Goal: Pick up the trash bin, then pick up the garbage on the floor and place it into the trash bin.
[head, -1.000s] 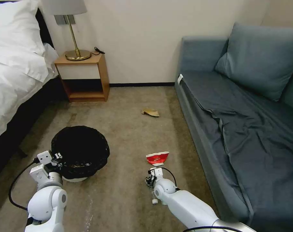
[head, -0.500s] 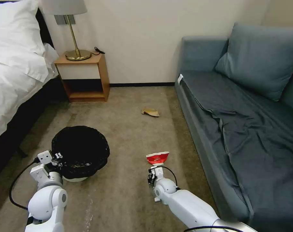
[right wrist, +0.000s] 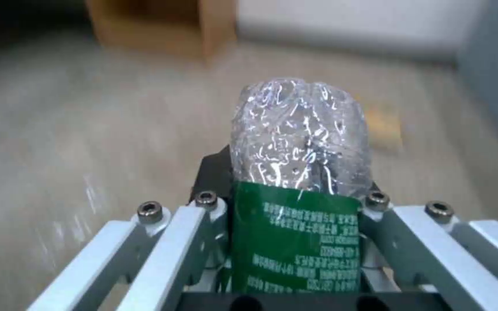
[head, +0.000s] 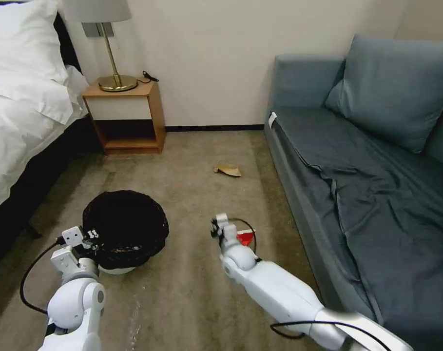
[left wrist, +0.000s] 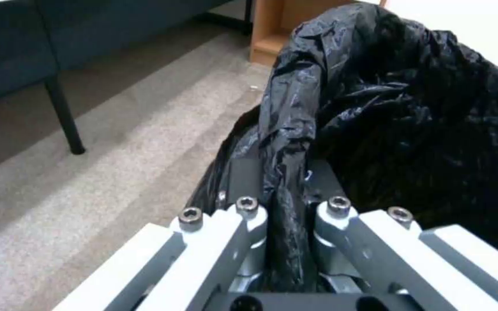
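Observation:
The trash bin (head: 126, 226), white and lined with a crinkly black bag (left wrist: 410, 112), stands on the carpet at lower left. My left gripper (head: 89, 235) (left wrist: 283, 172) is shut on the bag-covered rim at the bin's near-left side. My right gripper (head: 216, 225) (right wrist: 292, 185) hangs above the carpet right of the bin, shut on a clear bottle with a green label (right wrist: 298, 172). A crushed red-and-white paper cup (head: 245, 238) lies just behind the right wrist, partly hidden by it. A tan wrapper piece (head: 227, 169) lies farther off on the floor.
A bed (head: 16, 126) runs along the left, with a wooden nightstand (head: 126, 117) and brass lamp (head: 115, 73) at the far wall. A blue-grey sofa (head: 367, 170) lines the right side. Open carpet (head: 192, 195) stretches between them.
My right gripper has risen off the floor with the bottle and swung forward and left, now covering part of the red cup. The left gripper and bin shifted slightly right.

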